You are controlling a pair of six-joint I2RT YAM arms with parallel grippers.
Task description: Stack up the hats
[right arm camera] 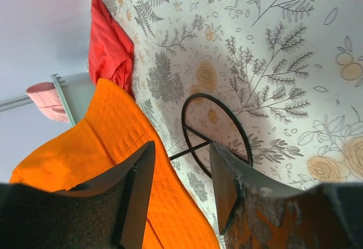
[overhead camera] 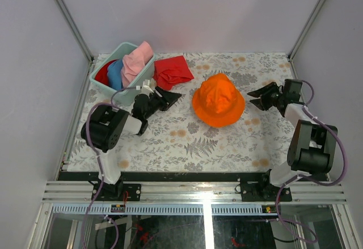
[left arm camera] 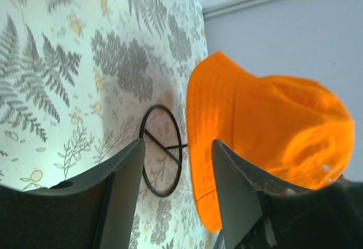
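The orange hat (overhead camera: 218,100) sits on a black wire stand at the table's middle. It also shows in the left wrist view (left arm camera: 266,124) and the right wrist view (right arm camera: 113,147), with the stand's base ring (left arm camera: 161,158) (right arm camera: 218,133) beside its brim. The pink hat (overhead camera: 136,62), blue hat (overhead camera: 115,74) and red hat (overhead camera: 104,74) lie in a teal basket (overhead camera: 126,47) at the back left. My left gripper (overhead camera: 170,97) (left arm camera: 177,142) is open and empty, left of the orange hat. My right gripper (overhead camera: 255,98) (right arm camera: 181,144) is open and empty, right of it.
A flat red cloth (overhead camera: 172,71) (right arm camera: 110,47) lies between the basket and the orange hat. The pink hat (right arm camera: 48,98) shows far off in the right wrist view. Grey walls close the table on three sides.
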